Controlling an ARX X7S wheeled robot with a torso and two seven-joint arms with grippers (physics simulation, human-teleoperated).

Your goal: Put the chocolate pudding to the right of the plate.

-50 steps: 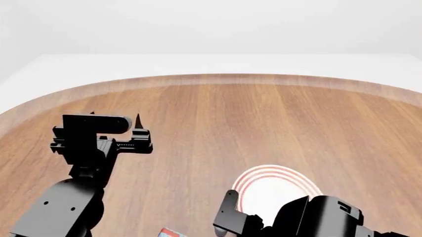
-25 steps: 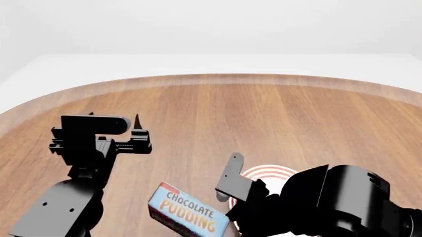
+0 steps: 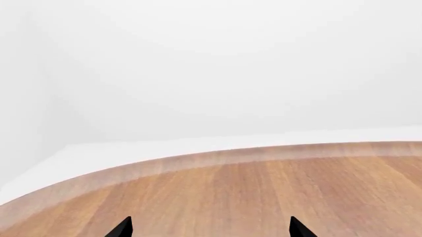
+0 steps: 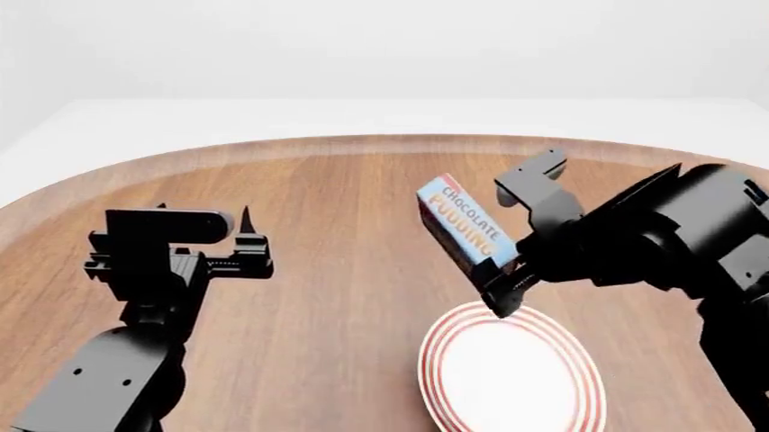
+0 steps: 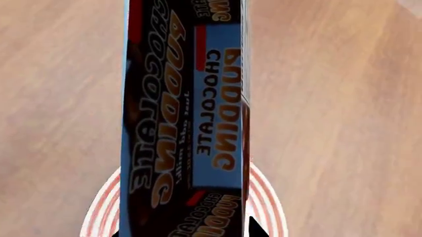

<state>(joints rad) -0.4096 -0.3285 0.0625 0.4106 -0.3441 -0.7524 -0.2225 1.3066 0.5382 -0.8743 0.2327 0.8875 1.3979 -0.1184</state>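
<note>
My right gripper [image 4: 511, 238] is shut on the chocolate pudding [image 4: 466, 225], a brown and light blue carton held tilted in the air above the far edge of the plate [image 4: 511, 378]. The plate is round and white with red rings and lies on the wooden table near its front right. In the right wrist view the carton [image 5: 185, 123] fills the middle and the plate's red rings [image 5: 267, 207] show behind it. My left gripper [image 4: 247, 241] is open and empty over the left of the table; its two tips [image 3: 122, 228] stand wide apart.
The round wooden table [image 4: 360, 189] has a curved far edge, also in the left wrist view [image 3: 218, 158]. White floor lies beyond it. No other objects show.
My right arm has lifted the pudding carton from the table's front up and to the right, over the plate's far edge. The plate is now uncovered. The left arm has barely moved.
</note>
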